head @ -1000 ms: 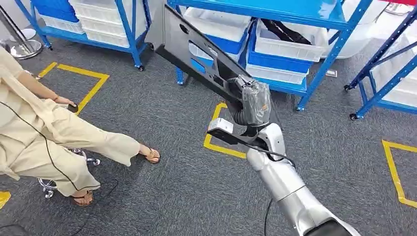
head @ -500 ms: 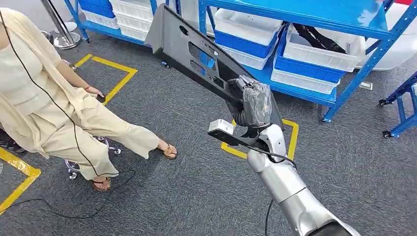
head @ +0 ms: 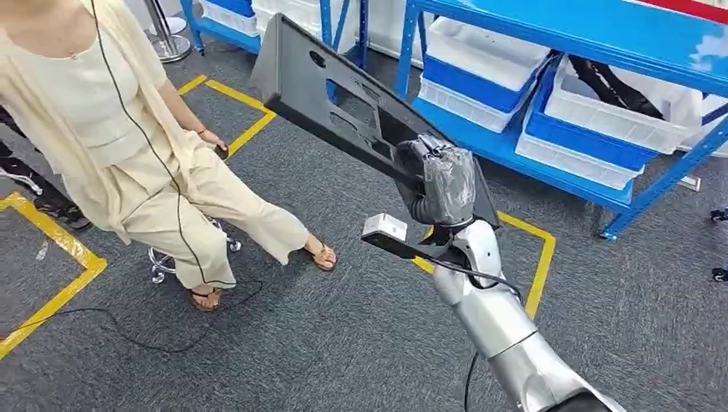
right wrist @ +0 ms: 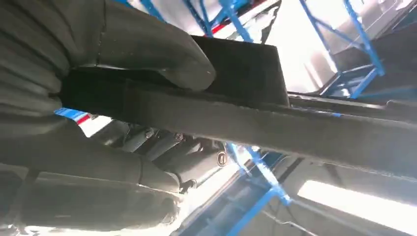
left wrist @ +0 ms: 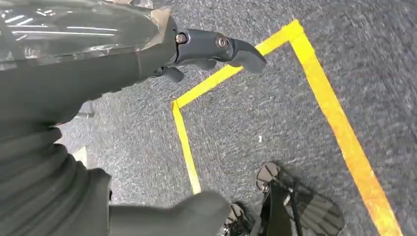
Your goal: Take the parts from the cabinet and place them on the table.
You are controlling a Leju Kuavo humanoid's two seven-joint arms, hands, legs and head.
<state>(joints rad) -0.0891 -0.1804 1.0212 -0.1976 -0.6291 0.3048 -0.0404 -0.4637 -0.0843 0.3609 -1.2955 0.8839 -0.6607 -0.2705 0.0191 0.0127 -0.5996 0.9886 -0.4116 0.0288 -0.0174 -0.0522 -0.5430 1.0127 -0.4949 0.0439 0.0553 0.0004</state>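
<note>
Our right robot hand [head: 442, 176] held the long flat dark grey plastic panel with cut-out holes [head: 343, 99] by one end, so its free end pointed up and away over the grey carpet floor [head: 343, 326]. Our left robot hand [left wrist: 98, 73] hung low, holding nothing, fingers curled loosely. Near us, a person in beige clothes [head: 129, 146] sat before the blue metal shelves with white bins [head: 592, 103].

One long black panel [head: 343, 103] held in the right hand [head: 442, 176]; one seated person [head: 129, 146] off to its left; several white-and-blue bins [head: 481, 81] on blue shelving [head: 601, 34] beyond it; yellow floor tape [head: 532, 257] below.
</note>
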